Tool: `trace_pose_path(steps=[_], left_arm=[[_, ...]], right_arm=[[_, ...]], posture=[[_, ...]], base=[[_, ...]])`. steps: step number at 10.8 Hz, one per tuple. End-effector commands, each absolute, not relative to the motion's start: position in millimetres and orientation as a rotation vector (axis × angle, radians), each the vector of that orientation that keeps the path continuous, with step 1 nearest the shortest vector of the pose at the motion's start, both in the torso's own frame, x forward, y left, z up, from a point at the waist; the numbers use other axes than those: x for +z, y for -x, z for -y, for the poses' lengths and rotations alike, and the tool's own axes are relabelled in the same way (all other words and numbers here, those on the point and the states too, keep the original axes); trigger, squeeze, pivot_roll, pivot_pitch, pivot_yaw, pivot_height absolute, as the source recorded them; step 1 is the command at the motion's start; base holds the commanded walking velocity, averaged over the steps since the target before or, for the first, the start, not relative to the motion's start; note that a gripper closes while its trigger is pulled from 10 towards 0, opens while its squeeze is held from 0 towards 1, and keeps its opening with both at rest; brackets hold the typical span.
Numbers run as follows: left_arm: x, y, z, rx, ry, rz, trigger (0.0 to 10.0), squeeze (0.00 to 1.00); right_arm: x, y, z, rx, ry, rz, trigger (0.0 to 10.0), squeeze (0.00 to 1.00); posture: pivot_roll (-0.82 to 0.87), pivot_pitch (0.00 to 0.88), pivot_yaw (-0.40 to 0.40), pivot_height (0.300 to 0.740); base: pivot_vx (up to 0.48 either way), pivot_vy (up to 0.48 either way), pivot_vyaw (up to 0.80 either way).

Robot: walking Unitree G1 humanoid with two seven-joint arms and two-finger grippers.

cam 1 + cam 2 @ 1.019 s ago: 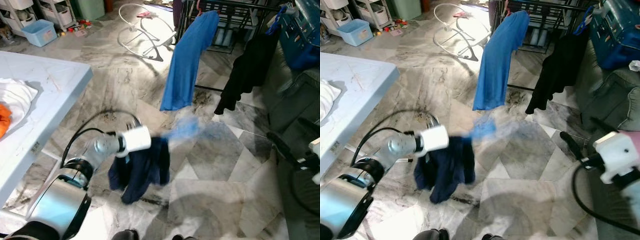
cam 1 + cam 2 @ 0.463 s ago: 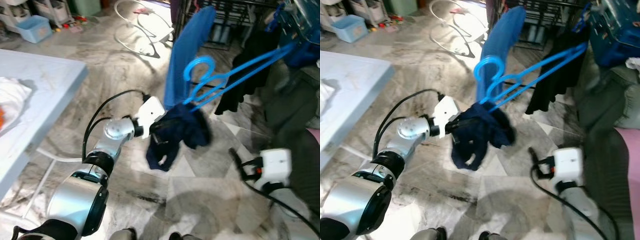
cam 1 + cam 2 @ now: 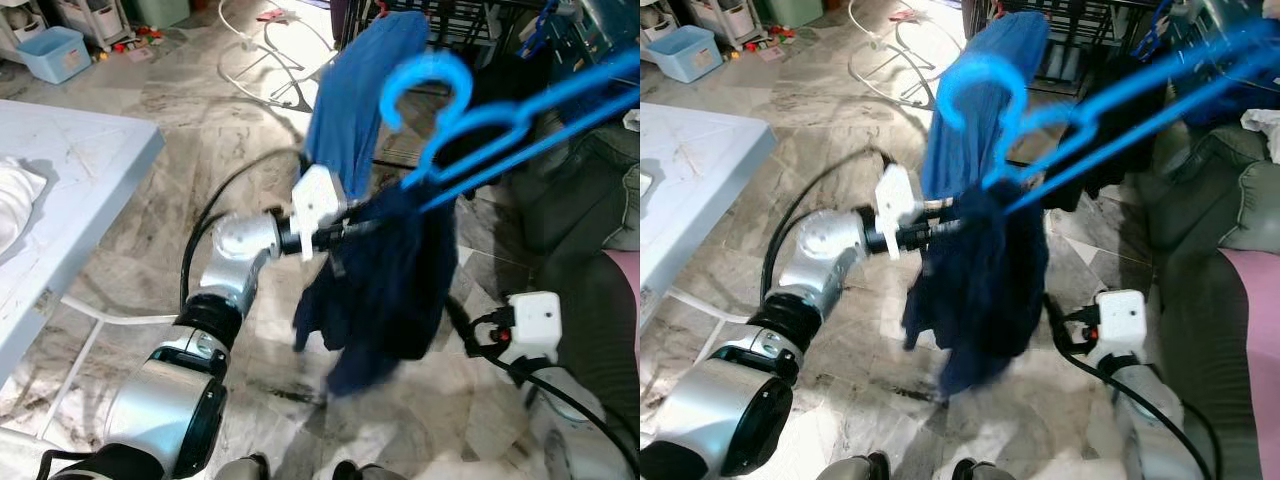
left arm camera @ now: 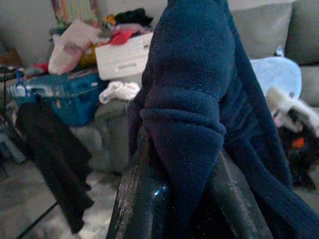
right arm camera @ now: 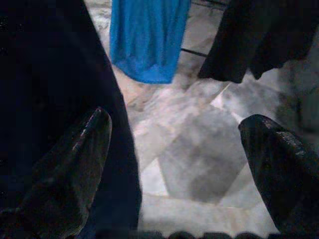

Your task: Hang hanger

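A light blue plastic hanger [image 3: 470, 120] is held up in front of me, hook uppermost, with a dark navy garment [image 3: 385, 290] draped from it. My left gripper [image 3: 347, 230] is shut on a fold of that garment just below the hanger; in the left wrist view the navy garment [image 4: 189, 124] bulges between the two fingers [image 4: 132, 199]. My right gripper [image 3: 458, 312] is lower on the right, beside the hanging cloth, open with nothing between its fingers [image 5: 84, 149]. The black drying rack [image 3: 470, 15] stands behind, carrying a blue shirt [image 3: 350, 100].
A black garment [image 5: 259, 35] also hangs on the rack. A grey sofa [image 3: 585, 200] and a blue basket [image 4: 65, 97] are on the right. A white table [image 3: 70, 190] with laundry is on the left. A white wire frame [image 3: 270, 60] lies on the marble floor.
My left arm has lifted the hanger and navy garment higher and nearer to my head; the cloth now hangs long. The right gripper has moved lower on the right.
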State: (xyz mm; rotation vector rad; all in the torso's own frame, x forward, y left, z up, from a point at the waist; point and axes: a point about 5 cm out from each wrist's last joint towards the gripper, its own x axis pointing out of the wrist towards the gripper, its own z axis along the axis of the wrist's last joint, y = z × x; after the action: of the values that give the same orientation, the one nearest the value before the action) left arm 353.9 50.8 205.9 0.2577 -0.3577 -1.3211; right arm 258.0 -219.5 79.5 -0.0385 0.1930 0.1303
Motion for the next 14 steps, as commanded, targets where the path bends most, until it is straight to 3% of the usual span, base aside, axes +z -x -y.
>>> trace_pose_path(steps=[1,2,3,5,8,14], left_arm=[[217.6,-352.1,-47.2,-1.338,-0.253,0.413,0.0,0.00],[218.4,-351.8,-46.4,-1.337,-0.250,0.416,0.0,0.00],[216.8,-351.0,-46.8,-1.335,-0.264,0.408,0.0,0.00],[206.3,-358.1,-52.6,-1.229,-0.404,0.362,0.0,0.00],[206.5,-362.4,-48.5,-1.125,-0.409,0.373,0.0,0.00],[227.2,-346.9,-32.7,-1.268,-0.309,0.509,0.0,0.00]], right_arm=[[76.0,-257.4,213.5,0.154,0.005,-0.206,10.0,0.93],[83.1,-258.4,207.7,0.181,-0.014,-0.153,10.0,0.92],[103.3,-259.7,204.8,0.192,-0.044,-0.010,10.0,0.82],[130.0,-253.4,203.8,0.197,-0.075,0.141,10.0,0.84],[120.1,-243.7,197.9,0.215,-0.084,0.117,10.0,0.84],[95.0,-266.5,208.9,0.148,-0.038,-0.039,10.0,0.83]], posture=[[0.10,0.148,-0.092,0.740],[0.10,0.149,-0.089,0.740],[0.10,0.150,-0.086,0.740],[0.10,0.146,-0.084,0.740],[0.09,0.144,-0.083,0.740],[0.11,0.148,-0.092,0.740]], base=[[0.000,0.000,0.00],[0.000,0.000,0.00],[0.000,0.000,0.00],[0.000,0.000,0.00],[0.000,0.000,0.00],[0.000,0.000,0.00]])
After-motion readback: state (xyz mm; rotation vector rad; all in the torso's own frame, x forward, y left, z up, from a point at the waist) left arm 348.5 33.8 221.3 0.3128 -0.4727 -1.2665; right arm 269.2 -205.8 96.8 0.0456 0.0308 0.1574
